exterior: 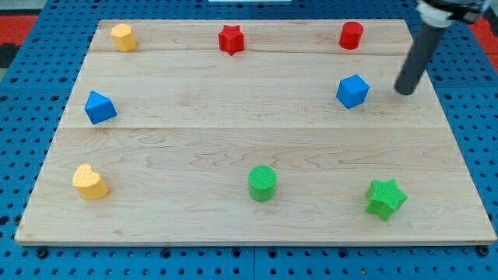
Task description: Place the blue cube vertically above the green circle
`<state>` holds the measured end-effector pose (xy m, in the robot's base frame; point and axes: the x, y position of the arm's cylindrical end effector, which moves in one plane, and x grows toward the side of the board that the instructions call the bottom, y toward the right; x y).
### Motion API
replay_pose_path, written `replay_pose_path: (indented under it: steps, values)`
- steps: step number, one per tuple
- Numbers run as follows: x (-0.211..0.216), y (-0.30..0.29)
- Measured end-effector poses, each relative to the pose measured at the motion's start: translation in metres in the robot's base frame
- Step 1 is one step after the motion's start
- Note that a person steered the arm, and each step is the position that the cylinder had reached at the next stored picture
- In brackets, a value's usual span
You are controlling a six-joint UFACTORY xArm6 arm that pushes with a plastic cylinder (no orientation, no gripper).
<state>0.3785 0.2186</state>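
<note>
Tip (pixel 404 91) right of blue cube (pixel 352 91) (apart)

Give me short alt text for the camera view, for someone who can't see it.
My tip rests just right of the blue cube on a wooden board; the green circle sits lower, toward the view's bottom centre.

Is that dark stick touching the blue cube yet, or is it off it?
Off it. My tip sits just to the view's right of the blue cube, with a strip of bare board between them.
</note>
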Motion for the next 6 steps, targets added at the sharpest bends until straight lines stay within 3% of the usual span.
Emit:
replay_pose_path:
  steps: [2,3,4,5,6]
  values:
    - [0.004,-0.060]
    - [0.004,-0.124]
    - [0.002,-0.148]
    - [-0.019,-0.134]
    - [-0.026,-0.195]
